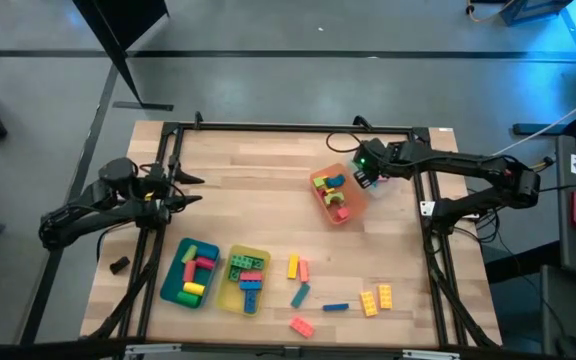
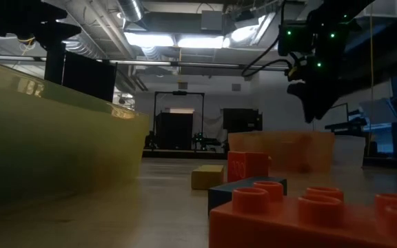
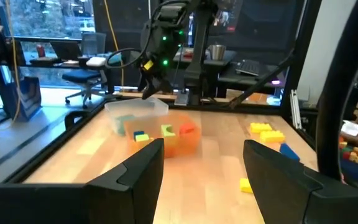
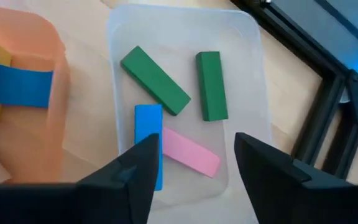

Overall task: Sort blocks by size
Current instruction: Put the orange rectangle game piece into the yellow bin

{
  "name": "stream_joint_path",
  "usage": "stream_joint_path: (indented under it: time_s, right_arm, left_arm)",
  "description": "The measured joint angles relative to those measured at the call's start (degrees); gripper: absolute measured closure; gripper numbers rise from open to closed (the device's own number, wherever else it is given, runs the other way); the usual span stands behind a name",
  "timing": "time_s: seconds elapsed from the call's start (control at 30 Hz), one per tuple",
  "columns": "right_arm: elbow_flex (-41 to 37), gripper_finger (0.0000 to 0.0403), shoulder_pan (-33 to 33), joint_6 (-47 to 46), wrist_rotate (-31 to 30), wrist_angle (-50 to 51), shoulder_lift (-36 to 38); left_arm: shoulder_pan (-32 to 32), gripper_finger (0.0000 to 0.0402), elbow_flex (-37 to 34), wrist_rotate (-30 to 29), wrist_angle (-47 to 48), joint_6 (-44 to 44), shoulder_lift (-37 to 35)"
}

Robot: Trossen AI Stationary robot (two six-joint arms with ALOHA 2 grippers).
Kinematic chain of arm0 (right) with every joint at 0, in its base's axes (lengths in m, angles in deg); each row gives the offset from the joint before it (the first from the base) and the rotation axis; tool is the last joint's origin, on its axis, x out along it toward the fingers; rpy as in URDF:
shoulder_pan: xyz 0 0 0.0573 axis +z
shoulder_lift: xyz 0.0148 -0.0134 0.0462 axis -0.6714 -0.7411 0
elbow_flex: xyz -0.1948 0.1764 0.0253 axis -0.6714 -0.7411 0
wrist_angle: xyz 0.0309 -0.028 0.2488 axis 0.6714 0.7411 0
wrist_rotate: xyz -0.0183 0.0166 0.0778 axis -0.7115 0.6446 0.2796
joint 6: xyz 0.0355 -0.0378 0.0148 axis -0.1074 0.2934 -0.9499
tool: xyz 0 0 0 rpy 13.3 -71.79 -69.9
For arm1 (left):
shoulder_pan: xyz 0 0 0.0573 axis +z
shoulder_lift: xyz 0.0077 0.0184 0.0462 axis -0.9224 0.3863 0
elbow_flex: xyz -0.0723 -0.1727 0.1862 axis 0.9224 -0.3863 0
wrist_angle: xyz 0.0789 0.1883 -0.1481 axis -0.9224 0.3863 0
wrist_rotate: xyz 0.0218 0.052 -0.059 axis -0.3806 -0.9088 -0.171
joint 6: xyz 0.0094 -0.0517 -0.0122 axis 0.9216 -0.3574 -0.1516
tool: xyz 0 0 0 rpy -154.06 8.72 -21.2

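The right gripper [image 4: 191,165] hangs over a tray [image 4: 253,81] with four blocks [image 4: 156,81] inside, two directly under its fingers. Just beside that tray stands another tray [image 4: 45,56] holding more blocks. The left gripper [image 3: 201,168] waits well apart, across the table [image 1: 248,170].

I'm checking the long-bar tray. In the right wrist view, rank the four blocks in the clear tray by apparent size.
1. Blue block, longest.
2. Tilted green block.
3. Upright green block and pink block: unsure, since the blue block hides part of the pink one.
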Motion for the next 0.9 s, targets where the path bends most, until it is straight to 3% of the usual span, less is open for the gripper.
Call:
stream_joint_path:
  time_s: [0.1,0.23,0.37,0.47,0.67,0.9]
  right_arm:
    - [0.67,0.0187,-0.02,0.04,4.84,0.04,0.02]
    - [4.21,0.019,0.0,-0.02,16.51,-0.04,0.04]
    - [7.84,0.0197,0.46,-2.22,31.39,-2.37,0.06]
    - [8.5,0.02,3.03,-5.41,36.56,-8.49,0.06]
    - [8.5,0.02,12.5,-12.81,37.3,-18.76,0.06]
    - [8.52,0.0201,24.53,-23.96,28.05,-21.06,-0.7]
  left_arm:
    - [0.0,0.0196,-0.04,0.0,0.82,-0.52,-0.02]
    - [0.0,0.0196,-2.31,0.01,-1.39,-2.36,-0.04]
    - [0.0,0.0196,-6.72,-0.01,-8.47,-5.55,-0.04]
    - [0.0,0.0196,-9.86,0.0,-12.89,-8.46,0.01]
    - [0.0,0.0196,-12.96,0.0,-19.02,-12.38,0.0]
    - [0.0,0.0196,-12.96,0.0,-18.98,-12.33,0.0]
